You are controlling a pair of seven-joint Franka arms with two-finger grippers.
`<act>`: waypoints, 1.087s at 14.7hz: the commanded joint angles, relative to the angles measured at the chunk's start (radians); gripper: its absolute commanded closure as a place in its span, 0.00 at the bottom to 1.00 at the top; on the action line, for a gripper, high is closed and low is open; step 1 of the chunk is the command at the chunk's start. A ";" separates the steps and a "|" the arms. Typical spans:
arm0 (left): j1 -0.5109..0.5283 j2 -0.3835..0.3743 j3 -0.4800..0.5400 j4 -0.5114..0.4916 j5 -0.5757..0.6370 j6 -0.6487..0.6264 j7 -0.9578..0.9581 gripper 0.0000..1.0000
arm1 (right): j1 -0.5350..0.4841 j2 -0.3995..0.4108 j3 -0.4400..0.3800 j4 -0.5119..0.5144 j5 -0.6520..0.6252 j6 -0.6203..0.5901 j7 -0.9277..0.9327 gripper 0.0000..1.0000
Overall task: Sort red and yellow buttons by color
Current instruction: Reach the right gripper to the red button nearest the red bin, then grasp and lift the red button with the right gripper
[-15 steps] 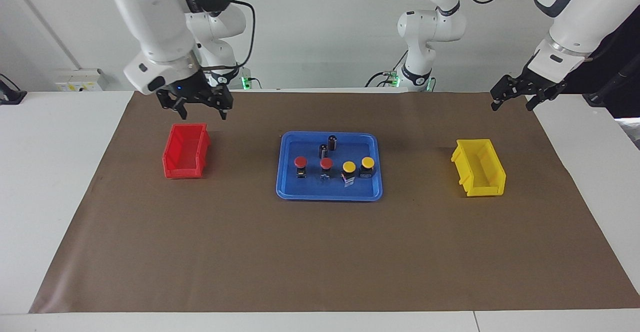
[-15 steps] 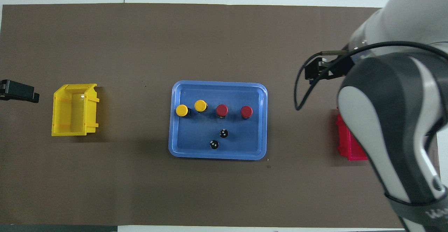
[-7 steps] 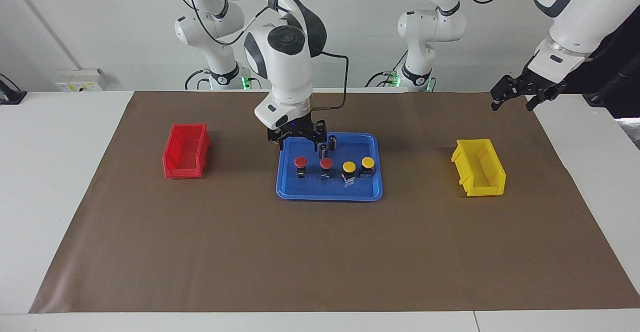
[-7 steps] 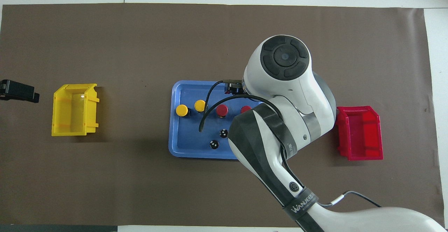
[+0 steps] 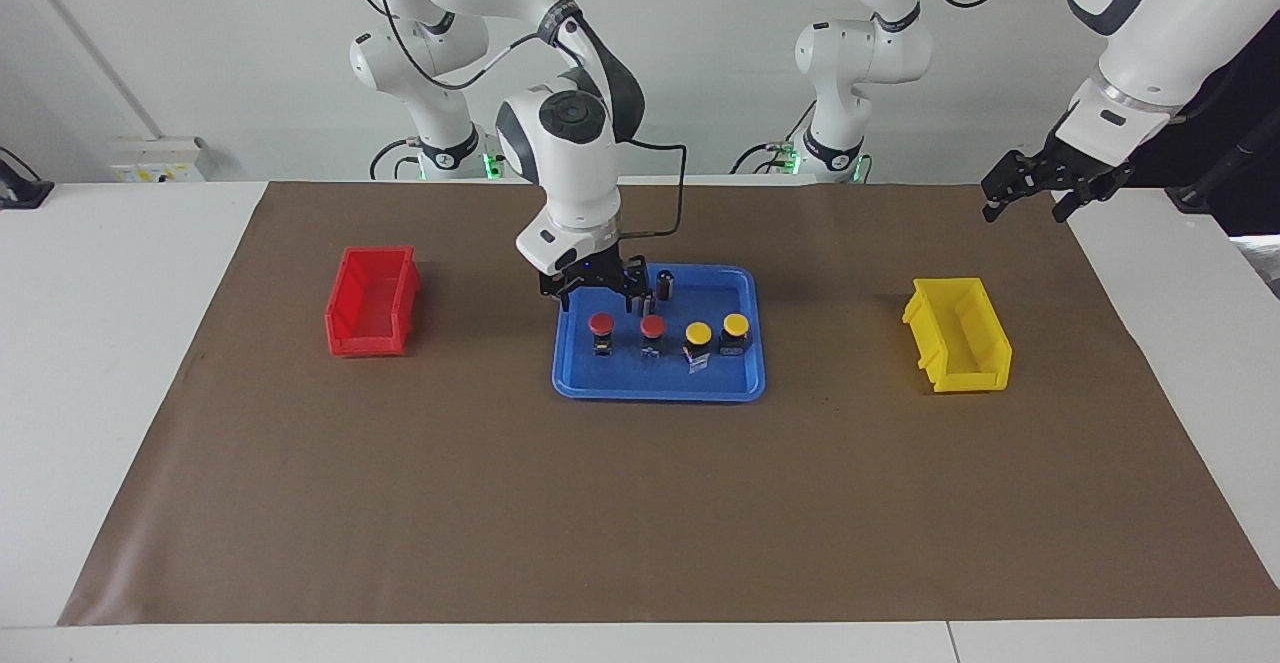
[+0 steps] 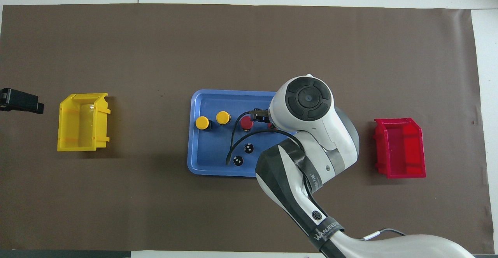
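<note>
A second ago my right gripper hung above the red plastic bin; half a second ago it had swung over the blue plastic tray, and now it sits lower, just above the red-capped push button at the right arm's end of the row. My left gripper has not moved: it waits in the air over the middle of the brown mat's edge at the left arm's end of the table, with the yellow plastic bin lying about equally far from the robots.

The four buttons stand in one row across the tray, unchanged: that red one, a second red-capped button beside it, then two yellow-capped buttons toward the left arm's end. Two dark cylinders stand nearer to the robots than the row, one partly hidden by my right fingers. The tray's rim is close around the end button at the right arm's end; the neighbouring red button is just beside it. Wide bare mat lies between the tray and each bin.

My right arm reaches in from its base, forearm angled down, wrist pointing nearly straight at the tray. Its fingers are spread apart and hold nothing. My left fingers are also apart and empty.
</note>
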 commanded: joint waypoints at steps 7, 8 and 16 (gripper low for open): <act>0.015 -0.047 -0.004 -0.071 0.022 0.046 0.009 0.00 | 0.000 0.016 0.001 -0.064 0.012 0.106 -0.067 0.07; 0.015 -0.047 -0.004 -0.071 0.022 0.047 0.008 0.00 | -0.003 0.016 0.001 -0.069 0.012 0.111 -0.084 0.10; 0.015 -0.045 -0.004 -0.070 0.022 0.055 0.006 0.00 | 0.001 0.040 0.002 -0.070 0.014 0.128 -0.095 0.24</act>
